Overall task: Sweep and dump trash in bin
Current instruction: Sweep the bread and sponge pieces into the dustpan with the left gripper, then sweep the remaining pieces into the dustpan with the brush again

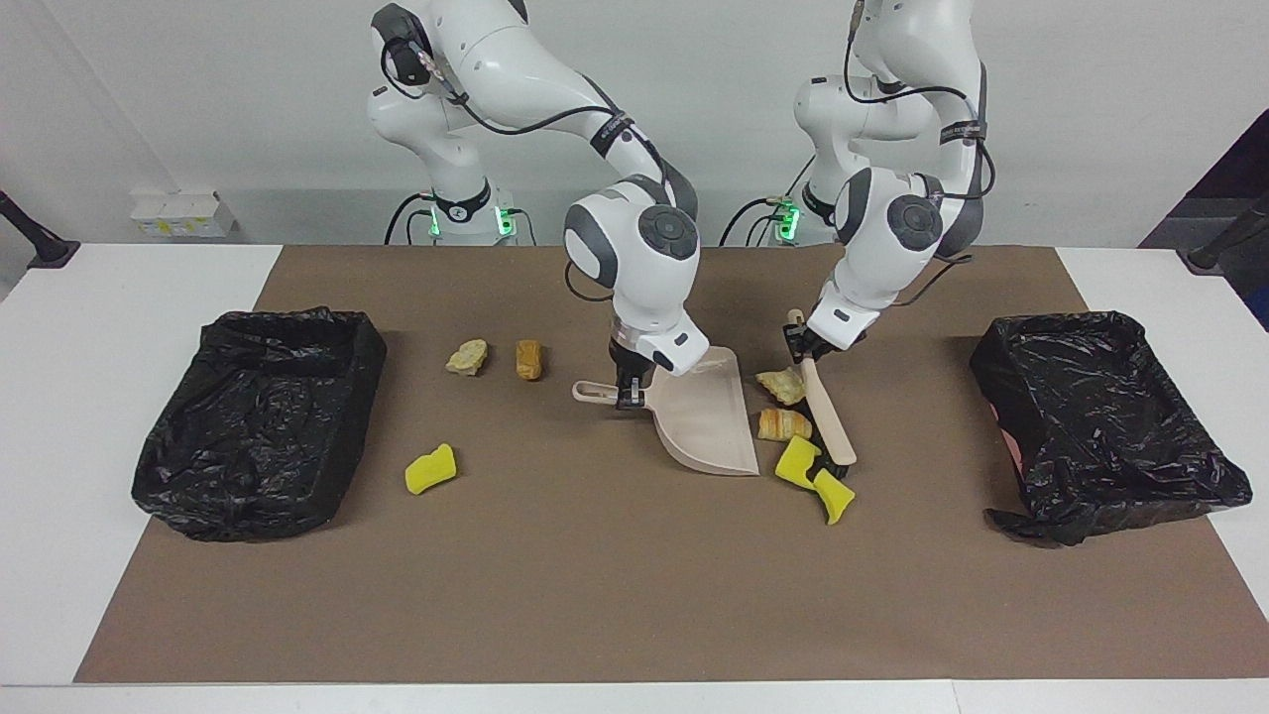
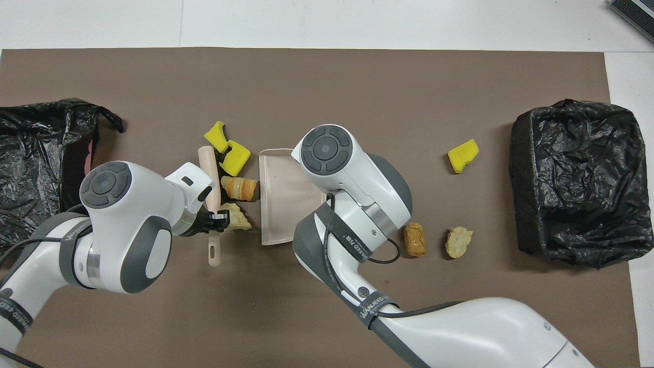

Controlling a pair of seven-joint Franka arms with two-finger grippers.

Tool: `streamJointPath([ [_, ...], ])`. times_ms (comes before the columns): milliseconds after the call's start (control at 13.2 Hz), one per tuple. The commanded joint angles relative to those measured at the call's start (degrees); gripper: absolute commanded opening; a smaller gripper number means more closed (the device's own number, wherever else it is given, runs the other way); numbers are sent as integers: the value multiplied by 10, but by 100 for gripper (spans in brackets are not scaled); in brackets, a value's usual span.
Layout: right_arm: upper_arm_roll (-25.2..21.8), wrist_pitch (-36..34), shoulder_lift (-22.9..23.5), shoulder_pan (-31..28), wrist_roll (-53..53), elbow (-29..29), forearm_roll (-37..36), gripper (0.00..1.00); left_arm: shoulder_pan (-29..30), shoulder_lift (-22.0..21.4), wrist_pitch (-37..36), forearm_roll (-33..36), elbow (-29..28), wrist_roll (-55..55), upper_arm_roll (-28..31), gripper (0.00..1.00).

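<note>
1. The left gripper (image 1: 805, 344) is sitting clamped tight on the beige-handled brush with black bristles (image 1: 826, 421), gripping it near the handle's top end, with the bristle end lying on the brown paper mat (image 1: 595, 575).
2. The right gripper (image 1: 629, 394) is pinching the handle of the beige plastic dustpan (image 1: 706, 421), fingers closed on it. The pan is resting on the mat with its wide mouth facing the brush.
3. Squeezed between brush and dustpan, four scraps of trash are bunching up: a pale beige lump (image 1: 782, 385) nearest the robots, then a golden-brown bread-like piece (image 1: 783, 424), then two bright yellow sponge chunks (image 1: 797, 462) (image 1: 835, 496), which are touching the bristles. None of them is lying inside the pan.
4. Over toward the right arm's end, three more scraps are lying loose: another golden-brown piece (image 1: 529, 359) and a second pale lump (image 1: 467, 357) side by side, plus a lone yellow sponge chunk (image 1: 430, 469) farther from the robots than those two.
5. A bin lined with a crinkly black plastic bag (image 1: 260, 421) is sitting at the right arm's end of the table, and a matching black-bagged bin (image 1: 1100, 421) is sitting at the left arm's end. Both are well apart from the scraps.
6. The whole lot is sitting on a white table (image 1: 59, 416).
</note>
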Motion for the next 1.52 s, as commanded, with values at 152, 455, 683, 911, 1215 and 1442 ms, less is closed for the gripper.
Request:
streamJointPath([
  [152,4,6,-16,-8,-5,-25,3,0,-49,21,-16,-69,66,-14,9,0],
  [455,5,9,-15,-9,-3,-25,3,0,-27,-12,-110,-40,124,16,16,0],
  [683,5,10,-15,-9,-3,-25,3,0,26,-2,-114,51,139,115,16,0],
  [911,4,12,-15,-9,-2,-25,3,0,69,45,-6,152,144,217,16,0],
  [1215,5,50,-21,-9,7,-52,3,0,73,119,9,244,170,243,15,0],
  [1442,5,54,-21,-7,16,-55,3,0,57,122,-21,267,162,249,14,0],
])
